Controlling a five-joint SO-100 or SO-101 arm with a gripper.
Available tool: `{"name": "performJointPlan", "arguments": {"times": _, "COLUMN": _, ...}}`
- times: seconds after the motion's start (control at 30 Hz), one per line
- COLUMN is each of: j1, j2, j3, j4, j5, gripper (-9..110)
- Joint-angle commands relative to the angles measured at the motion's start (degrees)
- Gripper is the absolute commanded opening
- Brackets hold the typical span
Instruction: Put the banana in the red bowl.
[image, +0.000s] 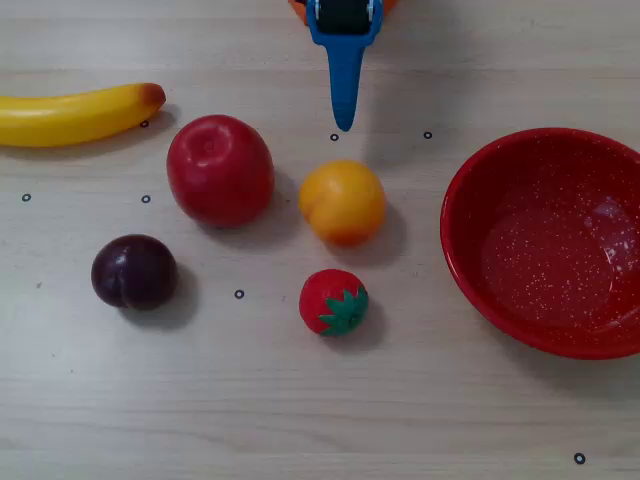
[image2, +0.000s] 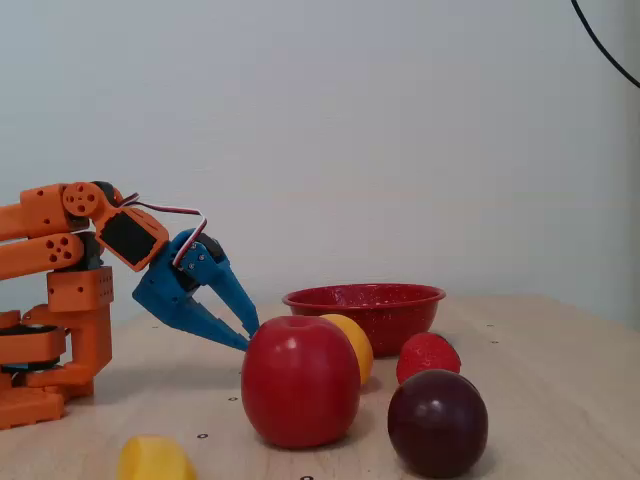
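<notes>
The yellow banana (image: 75, 115) lies at the far left of the table in the overhead view, reddish tip toward the apple; one yellow end of it shows at the bottom of the fixed view (image2: 155, 462). The red speckled bowl (image: 545, 250) sits empty at the right edge and shows behind the fruit in the fixed view (image2: 365, 300). My blue gripper (image: 344, 122) hangs at the top centre, above the table and pointing down at it (image2: 250, 337). Its fingers are almost together with nothing between them. It is far from the banana.
A red apple (image: 220, 168), an orange fruit (image: 343, 202), a dark plum (image: 134, 271) and a strawberry (image: 334, 301) stand between the banana and the bowl. The orange arm base (image2: 50, 330) stands at the left of the fixed view.
</notes>
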Motion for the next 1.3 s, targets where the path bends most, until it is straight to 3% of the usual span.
{"name": "performJointPlan", "arguments": {"times": 0.0, "j1": 0.0, "j2": 0.79, "j3": 0.88, "j4": -1.05, "j5": 0.18, "gripper": 0}}
{"name": "performJointPlan", "arguments": {"times": 1.27, "j1": -1.14, "j2": 0.79, "j3": 0.88, "j4": -1.14, "j5": -0.7, "gripper": 0}}
